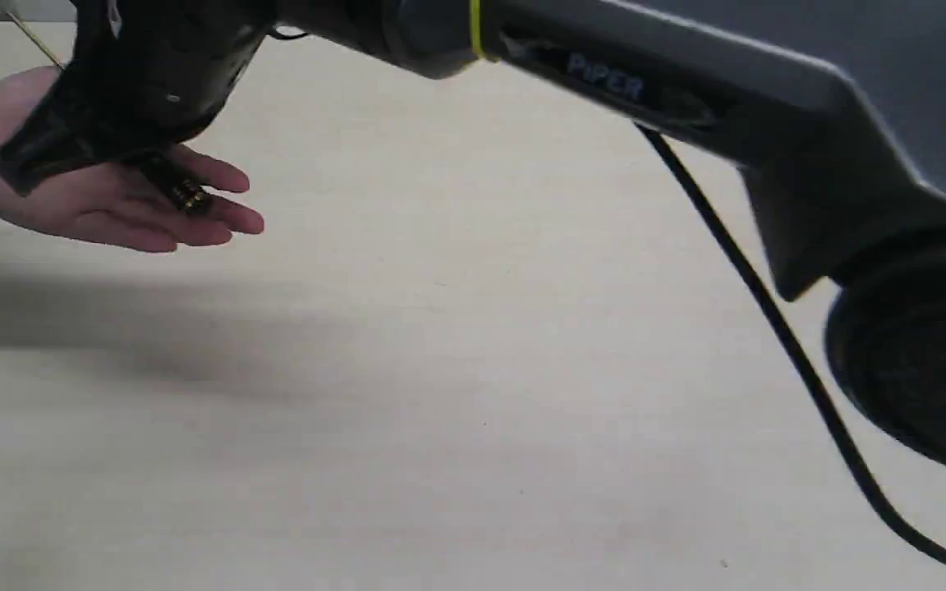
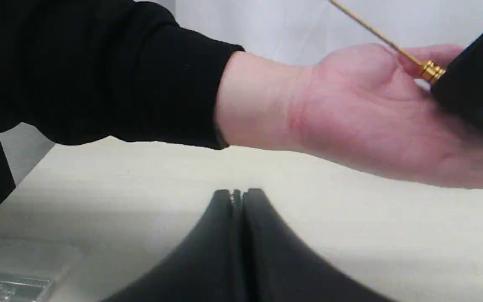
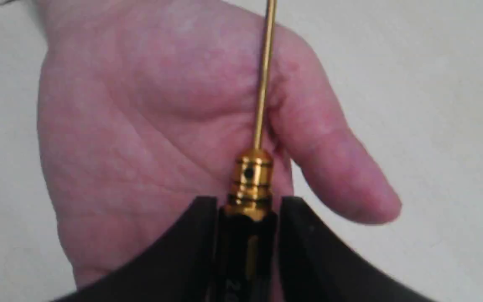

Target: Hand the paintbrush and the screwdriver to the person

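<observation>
Right gripper (image 3: 247, 205): one. Its two black fingers clamp the black handle of one slim screwdriver (image 3: 252, 176) with a gold collar and a thin gold shaft. White print on the handle between the fingers is cut off and unreadable. Just past the fingertips, under the shaft: one bare, open-palmed hand (image 3: 141, 126).

Left gripper (image 2: 237, 193): one. Its fingers are pressed together on nothing, apart from the hand, over a pale tabletop (image 2: 350, 235).

Grey arm (image 1: 604, 82): reads "PiPER", exterior view only.

Black sleeve (image 2: 99, 71): left wrist view only.
</observation>
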### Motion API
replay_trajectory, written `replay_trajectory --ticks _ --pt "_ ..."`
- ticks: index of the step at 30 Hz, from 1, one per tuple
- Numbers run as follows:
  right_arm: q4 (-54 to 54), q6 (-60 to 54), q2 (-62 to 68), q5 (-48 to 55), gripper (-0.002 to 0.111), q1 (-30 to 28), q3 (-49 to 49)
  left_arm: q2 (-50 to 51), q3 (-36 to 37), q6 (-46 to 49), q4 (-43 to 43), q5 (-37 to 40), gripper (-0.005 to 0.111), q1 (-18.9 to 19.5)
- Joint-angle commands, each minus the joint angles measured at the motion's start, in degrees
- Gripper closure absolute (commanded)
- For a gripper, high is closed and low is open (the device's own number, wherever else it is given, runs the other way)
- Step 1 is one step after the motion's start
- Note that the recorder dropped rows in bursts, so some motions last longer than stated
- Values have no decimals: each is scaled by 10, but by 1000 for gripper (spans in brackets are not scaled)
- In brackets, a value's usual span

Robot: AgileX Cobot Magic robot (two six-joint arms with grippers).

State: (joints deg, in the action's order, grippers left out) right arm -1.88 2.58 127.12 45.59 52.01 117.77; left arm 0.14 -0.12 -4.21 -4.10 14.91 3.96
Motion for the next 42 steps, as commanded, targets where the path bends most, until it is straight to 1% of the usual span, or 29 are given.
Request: replay_trajectory --ticks 1,2,3,4,5,6,9,13,18,23,27,32,34,36,38,40,42 --pt "12 -1 7 -12 63 -13 2 -1 1 -1 3 -7 107 -3" --pt "10 -2 7 -7 58 -13 2 -1 1 -1 3 -7 107 -3" --pt "10 -4 3 -3 58 -13 2 -1 1 -1 1 -7 107 -3" --pt "8 -4 -2 2 61 -13 2 -1 1 -1 1 -7 107 -3" --pt "2 -5 -11 3 67 -13 2 -1 1 -1 1 -7 107 -3" --pt "-6 -4 -21 5 75 -13 2 -1 1 -1 1 -7 107 -3" --pt "-34 -4 -63 14 104 -15 2 -1 1 -1 1 -7 107 -3" --pt "-54 1 -139 38 104 -36 1 -1 1 -1 1 -7 107 -3" --pt "-53 13 -255 103 104 -71 -26 -1 1 -1 1 -7 107 -3" --pt "-65 13 -371 154 104 -75 -94 -1 1 -1 1 -7 107 -3" --pt "-40 17 -444 186 104 -75 -108 -1 1 -1 1 -7 107 -3" --pt "-28 17 -503 186 104 -75 -108 -1 1 -1 2 -5 107 -3" --pt "-38 -15 -529 179 104 -75 -108 -1 1 -1 2 -6 107 -3" --pt "-45 -20 -547 159 104 -75 -108 -1 1 -1 2 -6 107 -3" --pt "-50 -18 -565 170 104 -75 -110 -1 1 -1 2 -6 107 -3" --pt "-56 -26 -602 155 104 -91 -143 -1 1 -1 2 -6 107 -3" --pt "-38 -26 -638 117 104 -122 -195 -1 1 -1 2 -6 107 -3"
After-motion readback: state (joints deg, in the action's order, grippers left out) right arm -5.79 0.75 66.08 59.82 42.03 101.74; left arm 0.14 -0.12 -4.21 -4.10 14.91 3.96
